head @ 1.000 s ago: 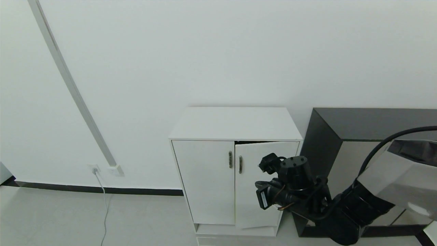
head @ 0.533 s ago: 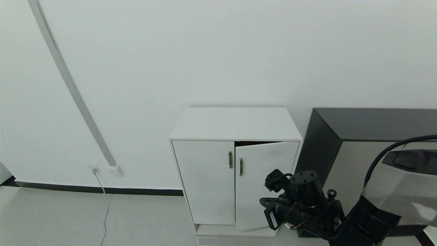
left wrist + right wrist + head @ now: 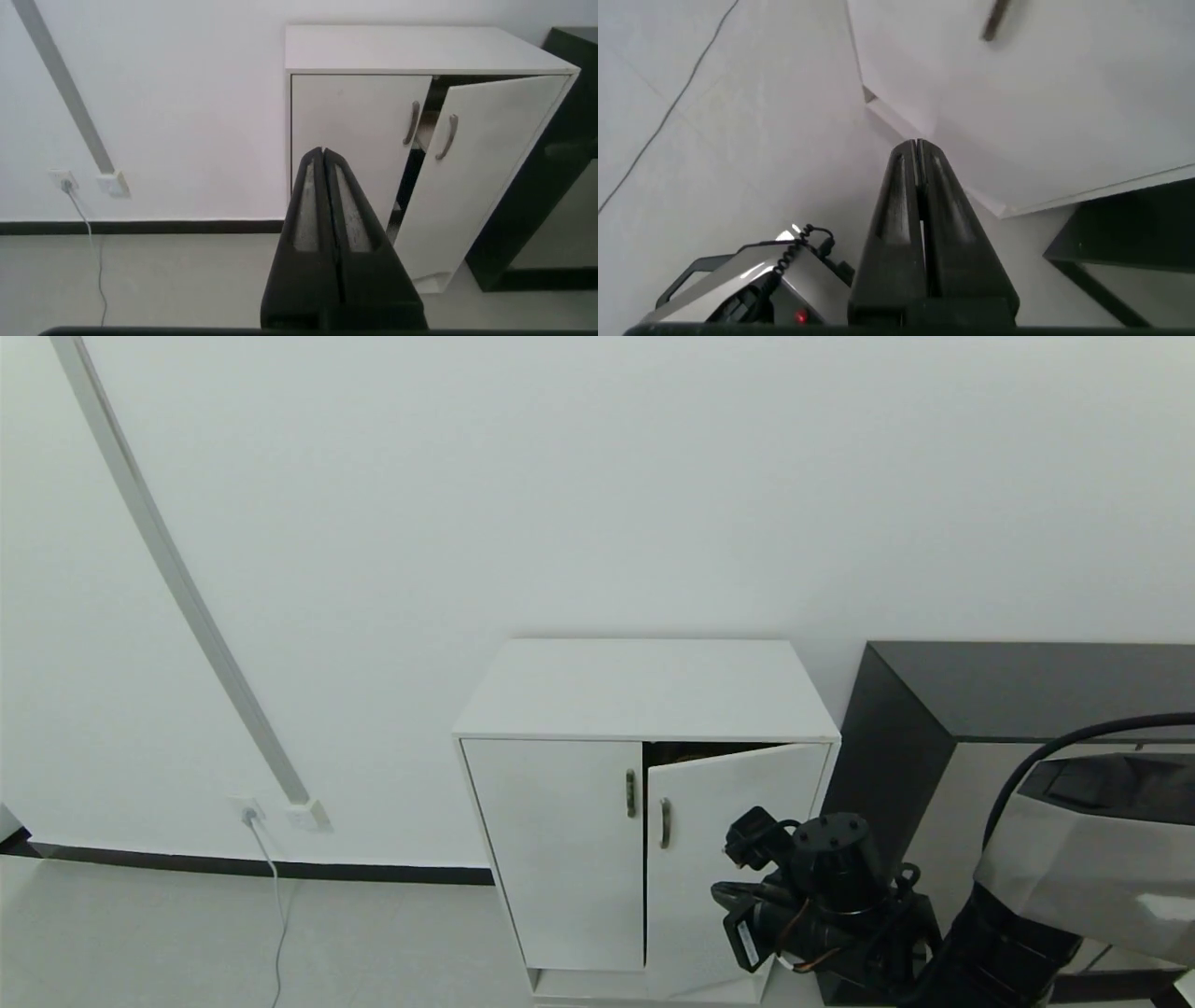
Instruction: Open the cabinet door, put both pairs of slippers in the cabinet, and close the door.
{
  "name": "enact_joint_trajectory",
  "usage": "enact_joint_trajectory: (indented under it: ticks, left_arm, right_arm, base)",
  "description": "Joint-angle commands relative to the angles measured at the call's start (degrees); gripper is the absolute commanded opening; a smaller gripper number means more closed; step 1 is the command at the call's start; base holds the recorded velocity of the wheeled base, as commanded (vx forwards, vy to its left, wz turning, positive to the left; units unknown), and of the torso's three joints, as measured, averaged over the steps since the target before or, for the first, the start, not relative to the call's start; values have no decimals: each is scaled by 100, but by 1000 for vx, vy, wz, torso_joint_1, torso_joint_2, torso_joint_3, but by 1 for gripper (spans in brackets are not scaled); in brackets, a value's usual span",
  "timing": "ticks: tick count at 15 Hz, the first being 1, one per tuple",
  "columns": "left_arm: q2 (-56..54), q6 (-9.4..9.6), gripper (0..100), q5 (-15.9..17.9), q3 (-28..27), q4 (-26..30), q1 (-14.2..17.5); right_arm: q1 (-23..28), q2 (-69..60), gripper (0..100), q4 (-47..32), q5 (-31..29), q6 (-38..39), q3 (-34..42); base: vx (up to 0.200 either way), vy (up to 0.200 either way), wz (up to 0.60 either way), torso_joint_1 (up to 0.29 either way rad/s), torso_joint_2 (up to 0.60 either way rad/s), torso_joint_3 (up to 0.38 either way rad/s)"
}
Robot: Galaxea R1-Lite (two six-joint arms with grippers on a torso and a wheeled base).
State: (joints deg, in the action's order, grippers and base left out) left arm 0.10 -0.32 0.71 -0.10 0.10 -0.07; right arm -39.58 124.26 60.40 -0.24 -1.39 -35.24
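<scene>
White cabinet (image 3: 644, 686) stands upright against the wall (image 3: 597, 476), straight ahead of the left gripper (image 3: 323, 154), well apart from its tips. Black unit (image 3: 934, 691) sits just beside the cabinet, on the right gripper's side. Left door (image 3: 551, 854) is flush. Right door (image 3: 738, 779) is ajar: long axis vertical, hinged at the outer edge, free edge swung out toward the robot, dark gap at the top. Right gripper (image 3: 918, 149) is low, fingers clenched on nothing, with the ajar door's bottom corner just past its tips; can't tell if they touch. Left fingers are also pressed together, empty. Both bar handles run vertically: right door's (image 3: 665, 823), left door's (image 3: 630, 793). Wall outlet (image 3: 247, 814) is far off on the left-gripper side.
</scene>
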Motion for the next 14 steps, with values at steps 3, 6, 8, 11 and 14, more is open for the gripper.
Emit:
enact_joint_trajectory:
  ticks: [3,6,8,11,14]
  left_arm:
    - [-1,-3,0,0,1,-1,-1]
    - [-1,-12,0,0,1,-1,-1]
    - [8,-3,0,0,1,-1,-1]
    - [8,-12,0,0,1,-1,-1]
    - [8,-12,0,0,1,-1,-1]
  right_arm:
    - [-14,99,0,-2,7,7,-9]
    - [-6,195,0,6,7,25,-106]
    - [38,292,0,6,7,34,-220]
    - [117,600,0,121,-2,113,-563]
    - [214,881,0,156,-2,113,-844]
  base:
    - [200,0,0,10,1,1]
    - [67,0,0,1,1,2]
    - [0,0,0,0,0,0]
    - [0,0,0,0,0,0]
    - [0,0,0,0,0,0]
